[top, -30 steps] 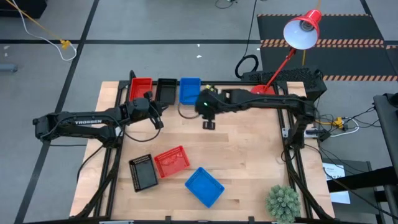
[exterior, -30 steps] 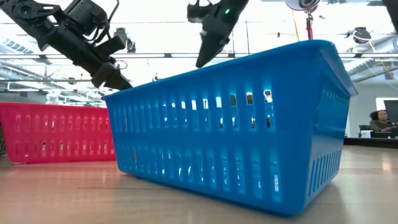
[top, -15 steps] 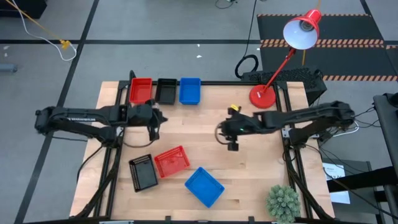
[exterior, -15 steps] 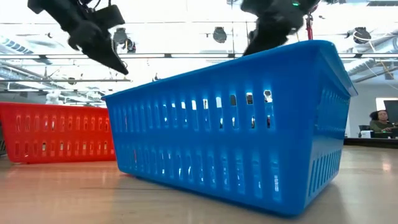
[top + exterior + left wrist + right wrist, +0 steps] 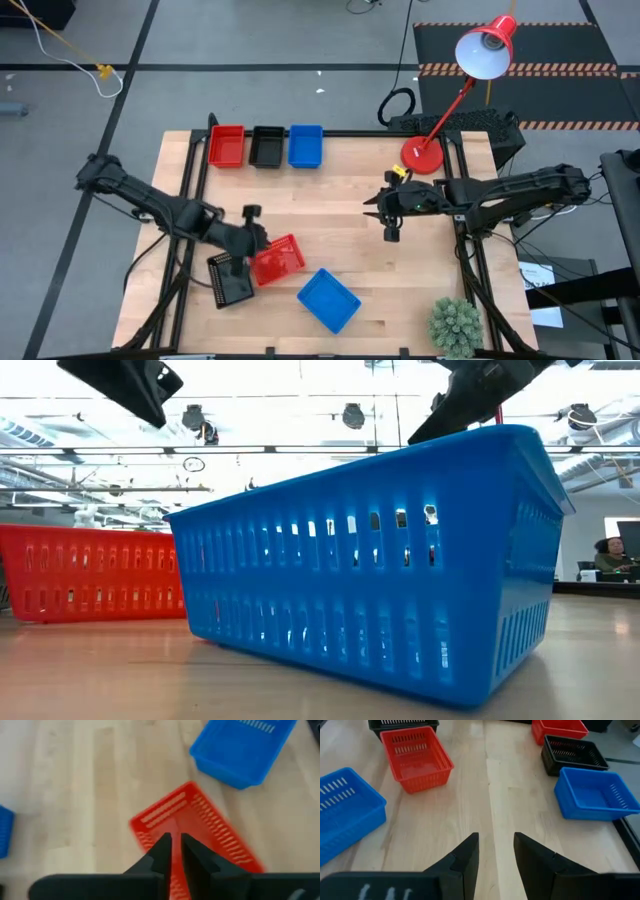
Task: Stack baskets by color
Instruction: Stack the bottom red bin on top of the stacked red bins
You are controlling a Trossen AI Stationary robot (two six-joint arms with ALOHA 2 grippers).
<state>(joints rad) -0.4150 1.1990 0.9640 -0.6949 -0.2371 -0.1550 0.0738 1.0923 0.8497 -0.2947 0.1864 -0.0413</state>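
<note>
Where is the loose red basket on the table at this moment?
In the high view the loose red basket lies in the table's near-left part, between the loose black basket and the loose blue basket, directly under the left gripper.

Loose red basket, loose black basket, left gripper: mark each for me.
loose red basket (image 5: 277, 259), high view, on its mesh floor.
loose black basket (image 5: 232, 281), high view, on its floor, beside the red one.
left gripper (image 5: 173, 851), left wrist view, midway between its fingertips, over the red basket.
</note>
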